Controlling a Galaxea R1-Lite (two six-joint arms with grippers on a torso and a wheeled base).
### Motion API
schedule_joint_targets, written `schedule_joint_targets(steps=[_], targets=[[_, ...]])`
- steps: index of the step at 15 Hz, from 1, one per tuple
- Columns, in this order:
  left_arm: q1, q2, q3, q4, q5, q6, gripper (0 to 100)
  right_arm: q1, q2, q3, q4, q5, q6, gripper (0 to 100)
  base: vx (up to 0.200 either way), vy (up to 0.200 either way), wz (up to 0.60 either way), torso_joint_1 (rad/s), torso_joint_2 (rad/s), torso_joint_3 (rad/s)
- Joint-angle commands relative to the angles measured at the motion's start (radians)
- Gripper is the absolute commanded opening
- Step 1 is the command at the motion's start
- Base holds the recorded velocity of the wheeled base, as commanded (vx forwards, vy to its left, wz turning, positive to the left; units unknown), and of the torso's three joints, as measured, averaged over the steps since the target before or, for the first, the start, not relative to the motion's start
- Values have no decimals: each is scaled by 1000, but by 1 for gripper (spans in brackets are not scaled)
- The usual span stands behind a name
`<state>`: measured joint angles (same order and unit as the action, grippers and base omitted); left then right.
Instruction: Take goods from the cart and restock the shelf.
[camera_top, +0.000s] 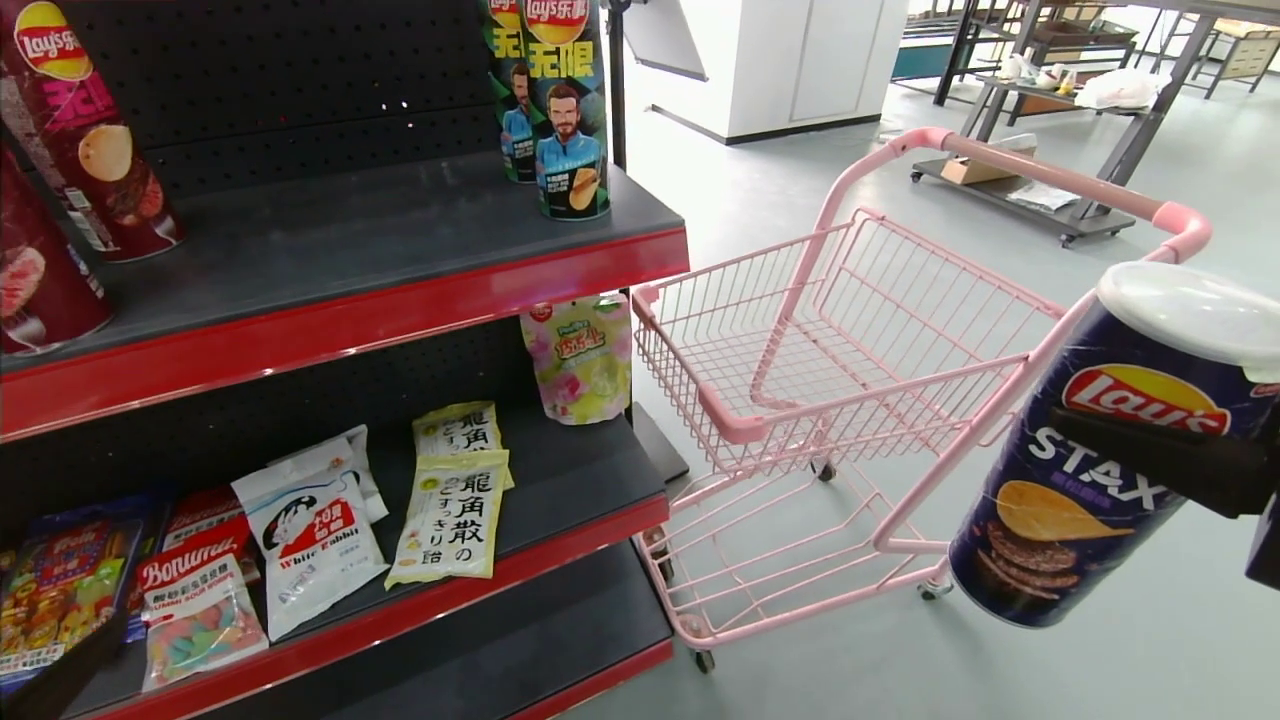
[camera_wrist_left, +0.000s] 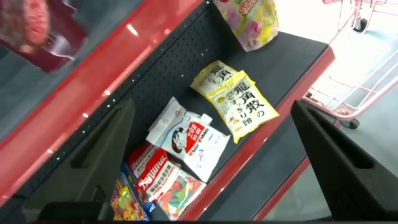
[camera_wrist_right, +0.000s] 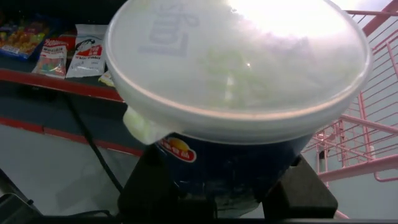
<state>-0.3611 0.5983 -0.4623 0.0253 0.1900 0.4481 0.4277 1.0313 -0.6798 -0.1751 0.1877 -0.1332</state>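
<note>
your right gripper (camera_wrist_right: 227, 196) is closed tight around the blue chip can (camera_top: 1070, 520), which tilts in the air with its white lid up, beside the handle end of the pink cart (camera_top: 840, 300) and outside its basket. your left gripper (camera_wrist_left: 211, 155) hangs with fingers spread wide and nothing between them, above the middle shelf (camera_wrist_left: 292, 81), where yellow candy bags (camera_wrist_left: 245, 106) lie flat.

Can (camera_top: 1090, 470) in right claw (camera_wrist_right: 229, 198): dark blue body, white lid, red and yellow mark.
Cart (camera_top: 735, 428) beside the claw: pink wire grid.
Shelf (camera_top: 350, 250) well apart from the claw: black boards, red front edges.
Packets (camera_top: 452, 515) on it: yellow, black letters.
</note>
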Motion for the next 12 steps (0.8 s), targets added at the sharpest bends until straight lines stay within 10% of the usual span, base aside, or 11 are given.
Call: schedule_joint_targets(steps=[1, 12], targets=[[-1, 1, 1, 1, 0, 0, 100, 0, 6, 2, 0, 1, 0, 0, 0, 0, 0, 100, -427, -334], [1, 5, -16, 1, -1, 0, 100, 2, 16, -12, 2, 1, -6, 0, 0, 0, 0, 160, -533, -370]])
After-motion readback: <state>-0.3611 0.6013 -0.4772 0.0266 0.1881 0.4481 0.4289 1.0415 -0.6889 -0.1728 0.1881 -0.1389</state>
